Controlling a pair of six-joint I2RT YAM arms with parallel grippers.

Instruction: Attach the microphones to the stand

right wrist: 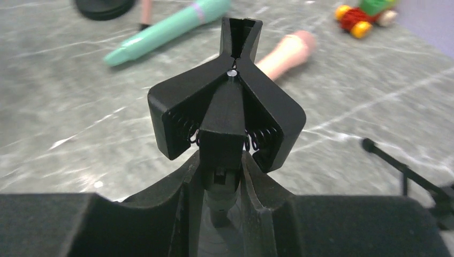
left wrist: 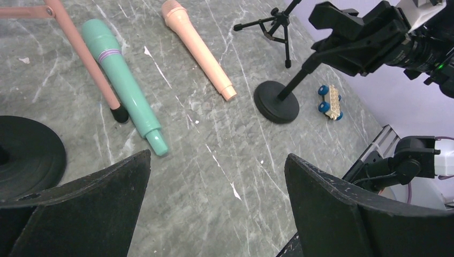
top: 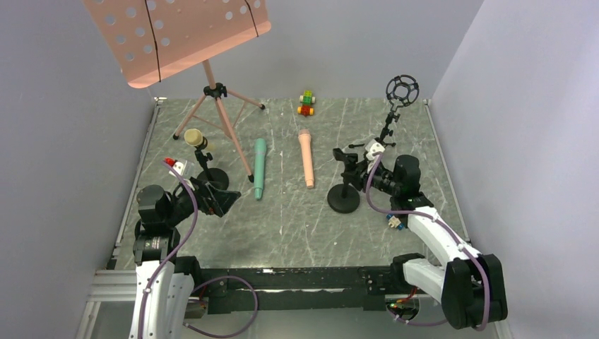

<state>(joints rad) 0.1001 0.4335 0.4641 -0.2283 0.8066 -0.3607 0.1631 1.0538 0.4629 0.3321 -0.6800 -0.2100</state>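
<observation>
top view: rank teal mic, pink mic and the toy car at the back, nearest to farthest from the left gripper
1. teal mic, just right of the left gripper
2. pink mic, mid-table, right of the teal one
3. toy car, at the far edge

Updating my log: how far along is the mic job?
Done: yellow mic looks clipped in the left stand. In hand: right gripper clamps the right stand's clip; left gripper is open, empty. Left: teal mic and pink mic lie on the table, unattached.
</observation>
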